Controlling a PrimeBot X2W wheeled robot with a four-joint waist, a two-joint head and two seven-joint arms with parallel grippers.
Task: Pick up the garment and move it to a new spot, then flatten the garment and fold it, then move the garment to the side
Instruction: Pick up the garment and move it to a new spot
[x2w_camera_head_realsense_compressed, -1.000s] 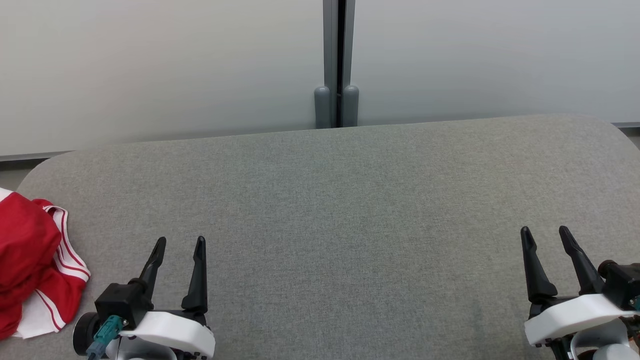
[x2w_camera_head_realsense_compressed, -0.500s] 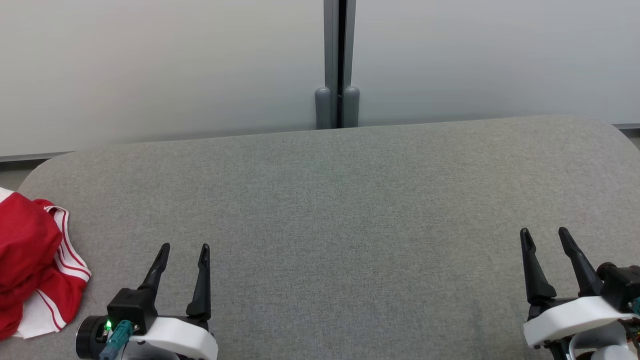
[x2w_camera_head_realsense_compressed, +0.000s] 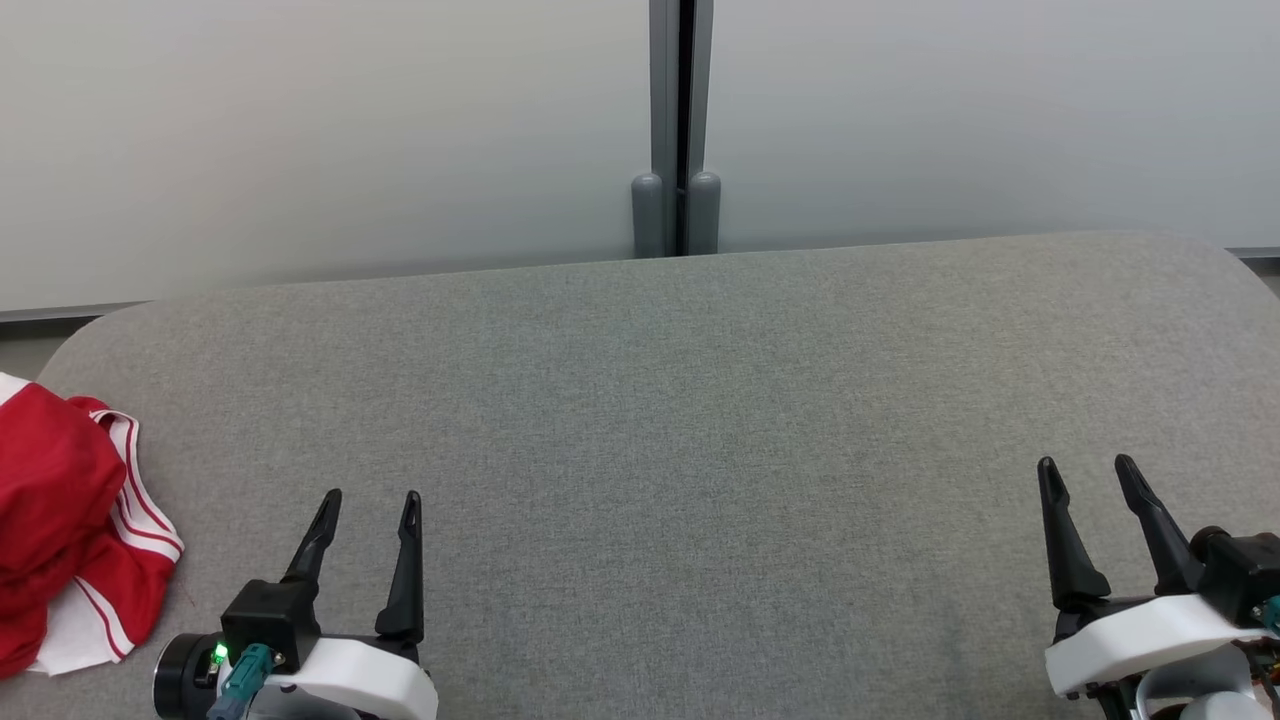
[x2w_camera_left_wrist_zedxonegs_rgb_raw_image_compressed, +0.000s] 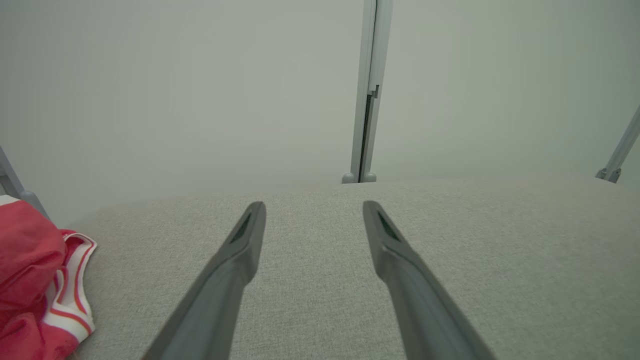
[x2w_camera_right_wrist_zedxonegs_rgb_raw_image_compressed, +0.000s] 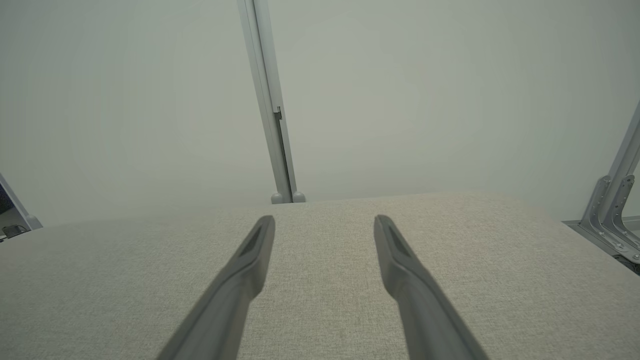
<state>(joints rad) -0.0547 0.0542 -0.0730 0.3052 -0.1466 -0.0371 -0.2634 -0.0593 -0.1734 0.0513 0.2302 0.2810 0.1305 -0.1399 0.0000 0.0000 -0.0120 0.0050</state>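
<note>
On the table (x2w_camera_head_realsense_compressed: 640, 400), far left, red garment (x2w_camera_head_realsense_compressed: 60, 520) half out of frame; left hand (x2w_camera_head_realsense_compressed: 372, 497), right hand (x2w_camera_head_realsense_compressed: 1086, 464) spread

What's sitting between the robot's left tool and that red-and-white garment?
Nothing: between the left tool and the garment lies a bare stretch of the grey padded surface, as the head view shows; the left wrist view agrees.

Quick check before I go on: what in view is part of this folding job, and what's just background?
Job: red-and-white garment, crumpled on the grey table at its left end; left gripper, open; right gripper, open.
Background: grey post between the wall panels; metal bracket.
</note>
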